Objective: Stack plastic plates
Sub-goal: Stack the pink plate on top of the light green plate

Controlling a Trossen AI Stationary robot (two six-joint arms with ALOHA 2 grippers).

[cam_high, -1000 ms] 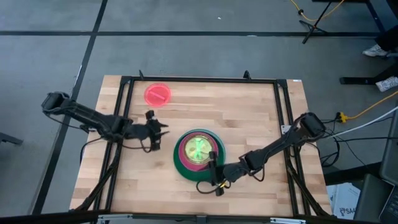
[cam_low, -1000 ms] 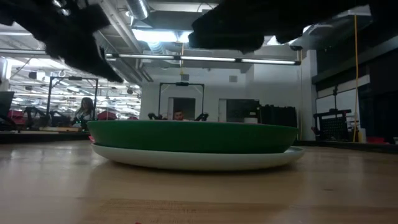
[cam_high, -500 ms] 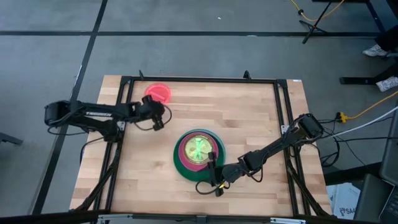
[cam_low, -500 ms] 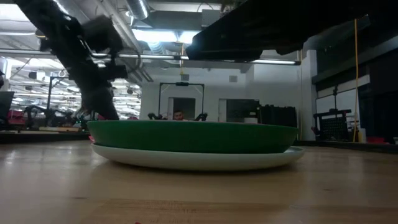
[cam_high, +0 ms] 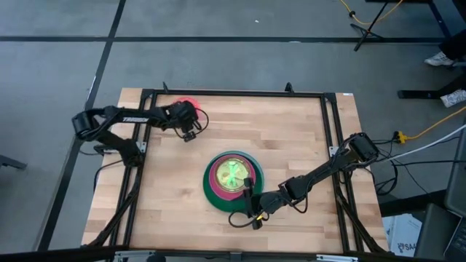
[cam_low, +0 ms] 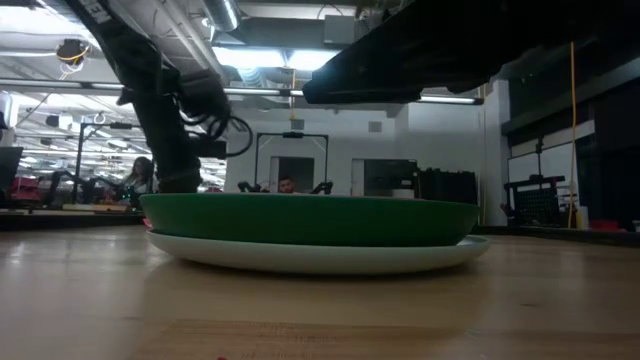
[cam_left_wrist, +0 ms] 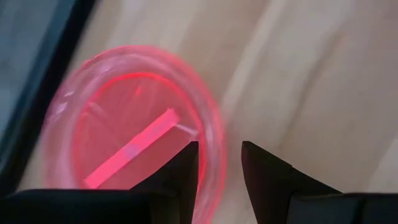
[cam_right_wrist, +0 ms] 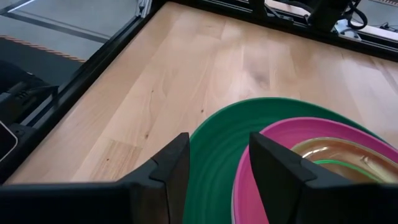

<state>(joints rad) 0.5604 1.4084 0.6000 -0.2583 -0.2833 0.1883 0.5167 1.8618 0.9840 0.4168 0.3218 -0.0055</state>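
Plates sit nested mid-tabletop, glossy round plastic; right end effector narrowly open at 6 o'clock, left end effector narrowly straddling translucent pink plate rim at 10 o'clock.

We are looking at a table of pale wood — planked, smooth, with a soft satin sheen showing in the low view. A matt black metal frame is running along its edges. The small pink-red plate is showing as translucent glossy plastic, light glowing through its rim. The dark green plate and the magenta plate are looking like smooth opaque plastic — faintly shiny. The left gripper and right gripper are showing dark, matt fingers.
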